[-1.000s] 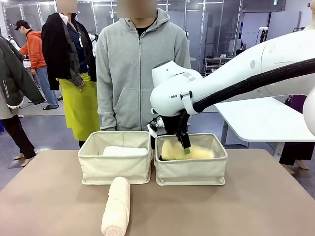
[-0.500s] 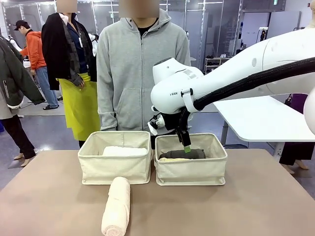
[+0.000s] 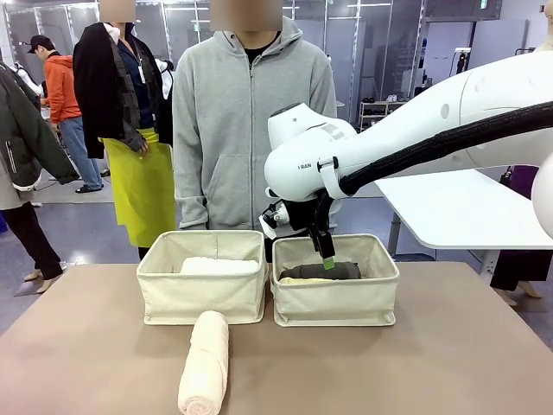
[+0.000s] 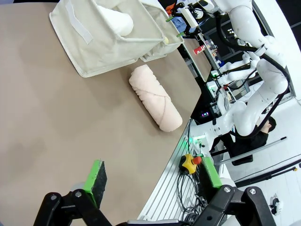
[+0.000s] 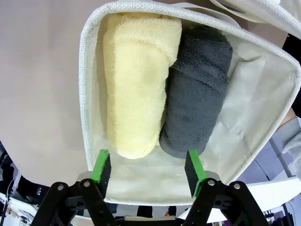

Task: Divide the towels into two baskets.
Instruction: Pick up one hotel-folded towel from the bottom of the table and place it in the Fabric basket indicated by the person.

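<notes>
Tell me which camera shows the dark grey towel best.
The right wrist view: it looks down into the basket, showing the whole dark grey towel beside the pale yellow towel. The front view catches just its top above the rim. The left wrist view faces elsewhere.

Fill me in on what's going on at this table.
The robot's right hand hangs open over the right basket, which holds the pale yellow towel and the dark grey towel side by side. The white towel lies in the left basket. The cream towel lies on the table in front, not yet sorted.
</notes>
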Robot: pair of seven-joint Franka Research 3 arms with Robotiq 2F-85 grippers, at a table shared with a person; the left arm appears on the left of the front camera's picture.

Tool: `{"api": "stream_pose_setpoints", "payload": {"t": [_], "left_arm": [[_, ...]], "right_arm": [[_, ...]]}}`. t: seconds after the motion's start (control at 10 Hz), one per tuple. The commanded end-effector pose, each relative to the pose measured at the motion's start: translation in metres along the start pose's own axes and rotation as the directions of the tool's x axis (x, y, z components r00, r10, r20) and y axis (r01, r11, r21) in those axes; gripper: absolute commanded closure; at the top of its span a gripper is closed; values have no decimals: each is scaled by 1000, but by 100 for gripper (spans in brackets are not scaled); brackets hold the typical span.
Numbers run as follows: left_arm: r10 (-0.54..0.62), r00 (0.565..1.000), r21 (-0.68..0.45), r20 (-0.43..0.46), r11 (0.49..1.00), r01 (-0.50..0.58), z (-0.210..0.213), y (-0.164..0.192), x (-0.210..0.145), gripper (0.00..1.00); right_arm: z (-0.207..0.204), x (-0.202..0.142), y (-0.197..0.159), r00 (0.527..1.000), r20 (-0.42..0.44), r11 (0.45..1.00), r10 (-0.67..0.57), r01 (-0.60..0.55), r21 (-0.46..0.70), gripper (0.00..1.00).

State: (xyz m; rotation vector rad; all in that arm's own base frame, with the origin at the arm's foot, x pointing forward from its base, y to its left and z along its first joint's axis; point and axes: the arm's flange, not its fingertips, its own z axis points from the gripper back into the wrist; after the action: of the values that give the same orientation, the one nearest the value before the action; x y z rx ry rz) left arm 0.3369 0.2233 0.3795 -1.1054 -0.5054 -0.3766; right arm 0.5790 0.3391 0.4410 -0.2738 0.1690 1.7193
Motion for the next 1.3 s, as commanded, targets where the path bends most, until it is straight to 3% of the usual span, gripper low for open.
{"api": "stream_pose_setpoints", "payload": {"t": [0.0, 0.3, 0.4, 0.7, 0.9, 1.2], "left_arm": [[-2, 1000, -4, -9, 1000, 2, 2, -5, -3, 0], [-2, 1000, -4, -9, 1000, 2, 2, -5, -3, 0], [-2, 1000, -4, -9, 1000, 2, 2, -5, -3, 0], [-2, 1000, -4, -9, 1000, 2, 2, -5, -3, 0], [-2, 1000, -4, -9, 1000, 2, 2, -5, -3, 0], [-2, 1000, -4, -9, 1000, 2, 2, -5, -3, 0]], "right_arm": [[1, 1, 1, 1000, 1, 1000, 2, -2, -4, 21], [0, 0, 0, 1000, 0, 1000, 0, 0, 0, 20], [20, -16, 18, 998, 24, 998, -55, 55, 2, 20], [47, -80, 67, 945, 267, 982, -187, 170, 87, 20], [22, -143, 95, 839, 424, 934, -342, 253, 252, 20], [-37, -248, 127, 589, 553, 803, -589, 348, 485, 20]]}}
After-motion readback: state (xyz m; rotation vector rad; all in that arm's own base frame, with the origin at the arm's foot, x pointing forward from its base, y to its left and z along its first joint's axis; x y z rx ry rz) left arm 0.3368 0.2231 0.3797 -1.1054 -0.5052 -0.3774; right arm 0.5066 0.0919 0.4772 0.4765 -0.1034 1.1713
